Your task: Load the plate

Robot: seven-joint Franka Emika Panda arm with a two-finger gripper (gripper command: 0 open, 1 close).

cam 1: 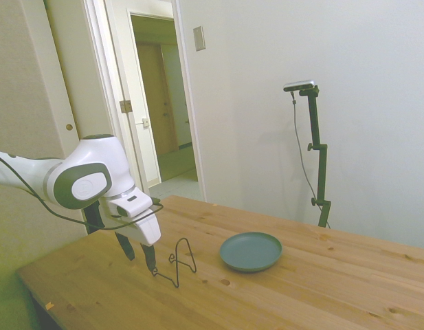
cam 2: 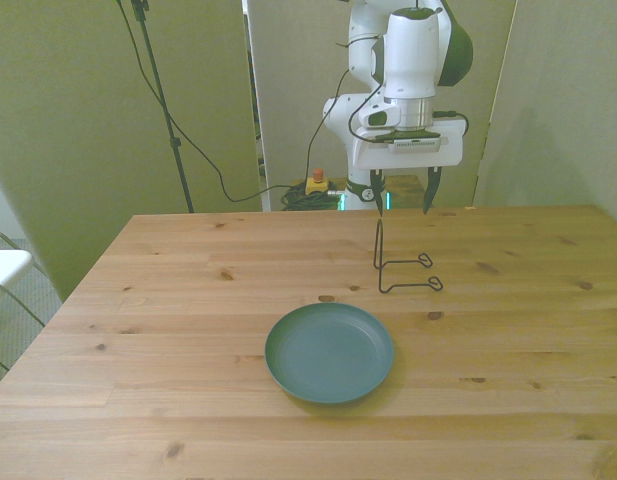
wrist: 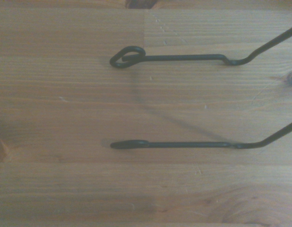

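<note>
The teal plate (cam 2: 329, 352) (cam 1: 251, 251) lies flat on the wooden table, empty. Behind it stands a thin black wire stand (cam 2: 399, 266) (cam 1: 177, 262) with two feet, seen close up in the wrist view (wrist: 174, 101). My gripper (cam 2: 400, 196) (cam 1: 139, 252) hangs open above the table just behind the stand, fingers pointing down and holding nothing. It is well clear of the plate.
The wooden table (cam 2: 138, 300) carries only the plate and the wire stand. Cables and a red-topped button (cam 2: 315, 182) lie by my base behind the table's far edge. A doorway (cam 1: 163, 103) opens behind the arm in the side view.
</note>
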